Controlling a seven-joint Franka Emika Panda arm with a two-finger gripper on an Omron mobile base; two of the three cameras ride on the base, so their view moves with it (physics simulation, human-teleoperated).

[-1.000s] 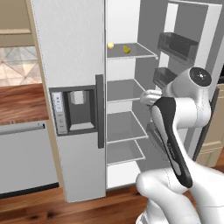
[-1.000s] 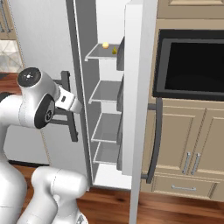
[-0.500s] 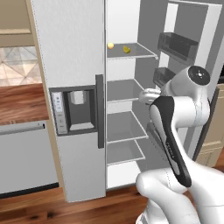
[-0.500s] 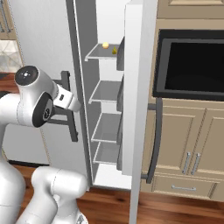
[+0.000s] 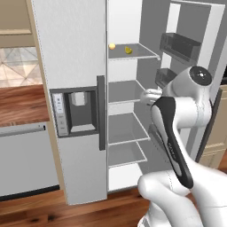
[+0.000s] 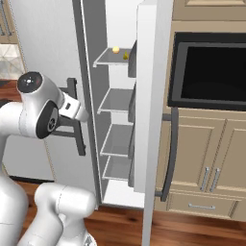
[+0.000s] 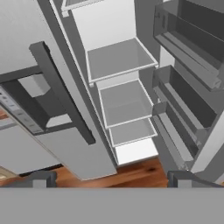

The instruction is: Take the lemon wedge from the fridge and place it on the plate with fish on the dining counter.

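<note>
1. Lemon wedge [image 5: 128,50]: deep yellow, on the top shelf [image 5: 133,54] of the fridge [image 5: 75,66], upper centre of the left base view; not yet picked up.
2. Round pale fruit [image 5: 112,46]: just beside it, to its left.
3. Fridge door [image 6: 151,96]: already swung open.
4. End effector [image 7: 112,177]: fingers spread wide, empty, facing the lower shelves.
5. Remaining: reach, grasp, carry to the plate.

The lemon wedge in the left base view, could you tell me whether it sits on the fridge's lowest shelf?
No, the lemon wedge lies on the top shelf of the open fridge, beside a round pale fruit.
</note>
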